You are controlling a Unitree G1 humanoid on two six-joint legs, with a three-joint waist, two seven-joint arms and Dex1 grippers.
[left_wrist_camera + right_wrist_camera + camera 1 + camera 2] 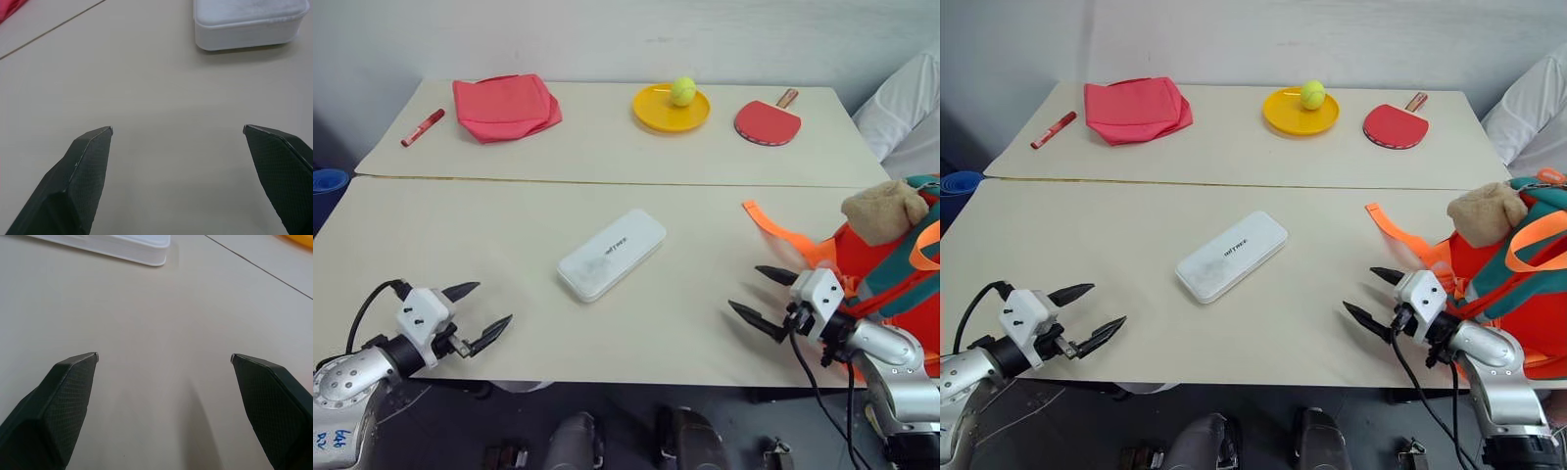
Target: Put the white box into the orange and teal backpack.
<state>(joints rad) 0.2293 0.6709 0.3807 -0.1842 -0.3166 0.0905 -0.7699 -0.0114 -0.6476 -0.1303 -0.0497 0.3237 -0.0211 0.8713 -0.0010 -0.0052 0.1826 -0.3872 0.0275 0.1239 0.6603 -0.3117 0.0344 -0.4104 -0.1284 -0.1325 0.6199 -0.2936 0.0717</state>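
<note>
The white box point(611, 254) lies flat in the middle of the near table, its long side running diagonally, with small dark lettering on top. The orange and teal backpack point(892, 266) stands at the table's right edge, a tan plush toy point(883, 211) on it and an orange strap point(773, 228) trailing onto the table. My left gripper point(486, 306) hovers open at the near left, well short of the white box point(247, 22). My right gripper point(751, 293) is open at the near right, beside the backpack, with the white box point(120, 246) ahead of it. Both grippers hold nothing.
On the far table lie a red marker point(422, 127), a folded pink-red cloth point(505, 107), a yellow plate point(658, 116) with a tennis ball point(682, 91), and a red table-tennis paddle point(769, 120). A seam point(607, 181) separates the two tables. Something white point(911, 108) sits at the far right.
</note>
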